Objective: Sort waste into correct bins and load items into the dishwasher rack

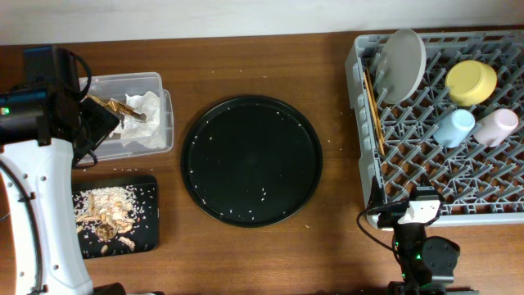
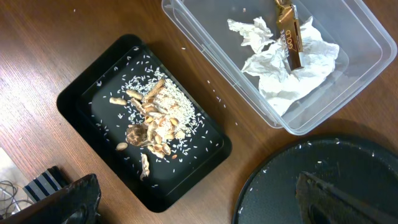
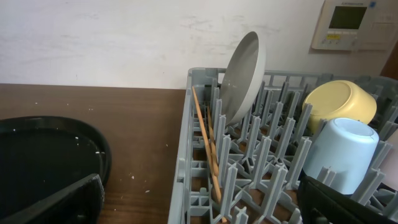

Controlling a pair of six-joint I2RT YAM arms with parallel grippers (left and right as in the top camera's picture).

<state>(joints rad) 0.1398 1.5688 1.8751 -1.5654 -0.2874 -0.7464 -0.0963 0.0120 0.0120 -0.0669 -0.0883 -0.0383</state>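
Brown wooden table under a pale wall. At far left the left gripper hangs above the bins, fingers spread with nothing between them. The clear plastic tub holds the crumpled white napkins and the brownish wrapper. Just in front of it, the shallow black tray holds the nut scraps and rice-like crumbs, so paper and food are kept apart.

In the middle, the large round black tray carries only a few stray crumbs.

The dishwasher rack is at right. The chopsticks lie along its left wall and the grey plate stands on edge between pegs. Beyond them the yellow bowl, light-blue cup and pink cup lie tipped among the pegs, probably to drain. The right gripper waits at the rack's near edge, fingers apart and empty. Both jobs look finished.
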